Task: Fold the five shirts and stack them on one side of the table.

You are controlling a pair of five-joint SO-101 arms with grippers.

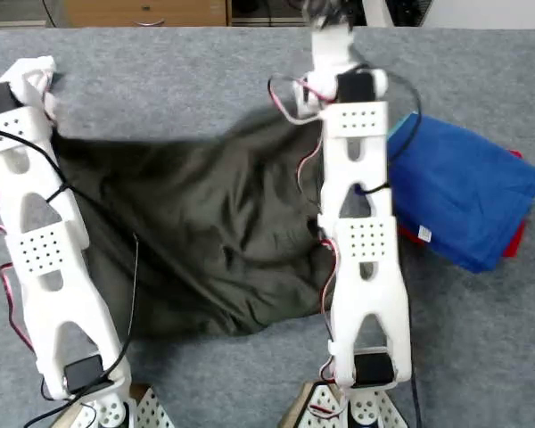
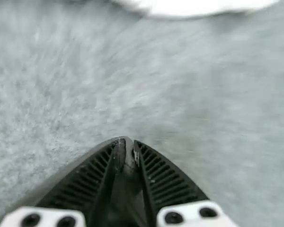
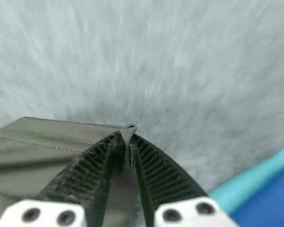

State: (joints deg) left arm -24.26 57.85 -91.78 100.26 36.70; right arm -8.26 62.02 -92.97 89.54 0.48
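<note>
Currently the dark olive shirt (image 1: 205,232) is spread and rumpled, partly lifted off the table (image 1: 160,80) between the arms. The right tool (image 3: 125,135) is clenching one corner. The left tool (image 2: 126,142) is pressing closed, but I cannot tell whether it is pinching cloth. Such a thin corner grip is likely risking a slip and a skewed fold. Beside the right arm, a folded blue shirt (image 1: 464,187) is resting on a red shirt (image 1: 515,241).
</note>
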